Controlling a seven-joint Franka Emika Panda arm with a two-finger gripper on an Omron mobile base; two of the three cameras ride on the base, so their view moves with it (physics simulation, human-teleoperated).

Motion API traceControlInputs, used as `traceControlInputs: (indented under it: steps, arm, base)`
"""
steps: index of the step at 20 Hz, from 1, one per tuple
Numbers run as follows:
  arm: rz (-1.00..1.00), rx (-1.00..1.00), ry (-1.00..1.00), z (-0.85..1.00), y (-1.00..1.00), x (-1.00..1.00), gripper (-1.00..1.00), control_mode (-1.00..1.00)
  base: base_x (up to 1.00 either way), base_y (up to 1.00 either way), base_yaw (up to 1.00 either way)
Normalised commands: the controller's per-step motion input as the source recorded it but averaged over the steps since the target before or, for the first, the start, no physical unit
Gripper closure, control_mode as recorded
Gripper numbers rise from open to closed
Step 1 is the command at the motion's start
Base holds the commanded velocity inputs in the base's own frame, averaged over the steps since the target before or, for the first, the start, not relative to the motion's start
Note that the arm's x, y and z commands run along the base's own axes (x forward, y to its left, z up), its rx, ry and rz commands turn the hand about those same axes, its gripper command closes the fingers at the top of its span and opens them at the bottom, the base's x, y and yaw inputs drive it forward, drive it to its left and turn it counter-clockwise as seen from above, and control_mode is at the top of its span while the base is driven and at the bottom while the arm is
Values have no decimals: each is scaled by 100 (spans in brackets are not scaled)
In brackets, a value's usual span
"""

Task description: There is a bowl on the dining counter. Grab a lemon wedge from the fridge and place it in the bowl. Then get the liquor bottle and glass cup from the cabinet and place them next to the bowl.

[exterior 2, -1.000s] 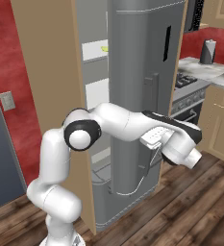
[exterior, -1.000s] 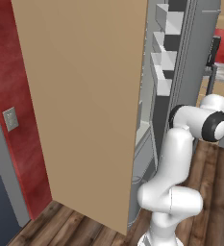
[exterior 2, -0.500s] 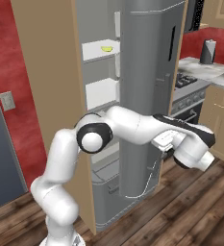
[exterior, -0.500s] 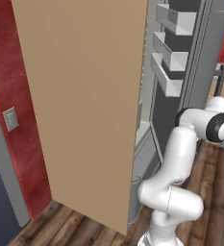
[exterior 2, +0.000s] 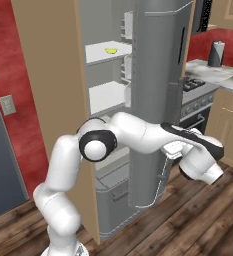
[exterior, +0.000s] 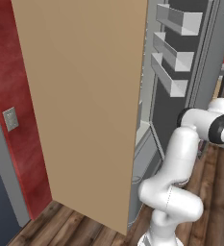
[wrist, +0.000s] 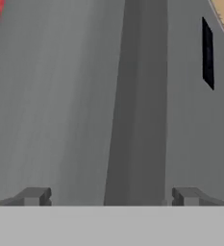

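Yellow-green lemon wedge (exterior 2: 110,50) lies on the upper white shelf (exterior 2: 100,51) inside the tall grey fridge (exterior 2: 158,75), door ajar. My end effector (wrist: 108,196) faces the door, jaws wide, holding nothing. Every placement remains outstanding.

Lying alone on the upper white shelf (exterior 2: 104,52) inside the open fridge (exterior 2: 158,75): lemon wedge (exterior 2: 110,50).

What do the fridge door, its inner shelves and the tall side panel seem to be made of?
Fridge door: smooth matte grey, probably metal, with soft vertical shading. Inner shelves: plain white, likely plastic. Side panel: flat tan, wood-like, though no grain shows.
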Motion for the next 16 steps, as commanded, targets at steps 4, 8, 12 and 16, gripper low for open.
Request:
traceControlInputs:
  steps: [4, 8, 12, 16]
  arm:
    - [-33, 0, 0, -8, -5, 18, -100, -100]
    - [-14, 0, 0, -1, -31, 2, -100, -100]
    - [0, 0, 0, 0, -52, -3, -100, -100]
    - [0, 0, 0, 0, -42, -15, -100, -100]
  base:
    - [0, 0, 0]
    - [0, 0, 0]
    - [0, 0, 0]
    - [0, 0, 0]
